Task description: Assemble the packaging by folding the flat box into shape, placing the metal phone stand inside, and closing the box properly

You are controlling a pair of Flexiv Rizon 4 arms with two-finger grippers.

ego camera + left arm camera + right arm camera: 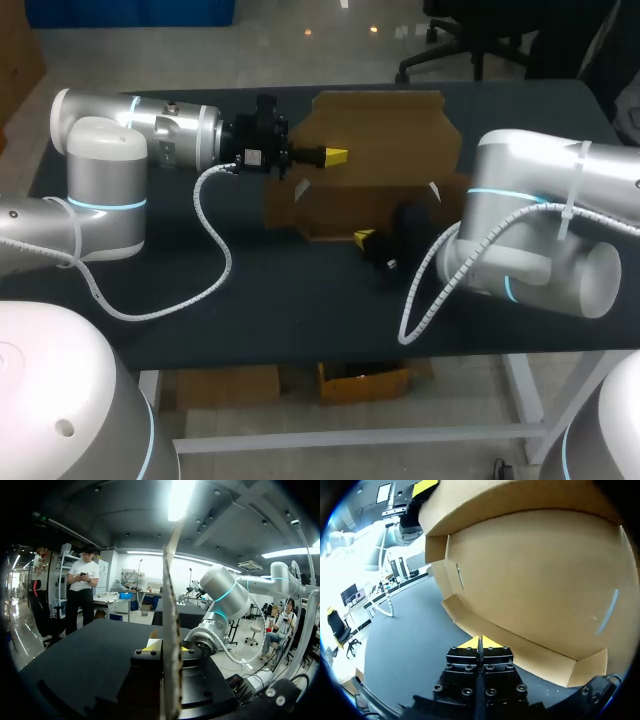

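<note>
Part-folded cardboard box (390,130) lay mid counter (250,300), between both arms. Left end effector (335,155) pinched box's far panel (sheet ran edge-on between its yellow tips). Right end effector (480,642) had tips pressed together, at box's near flap edge.

Matt brown cardboard box (380,130) on matt tabletop (250,295).

Left claw (336,155) and right claw (480,642) clamped (both tight).
</note>
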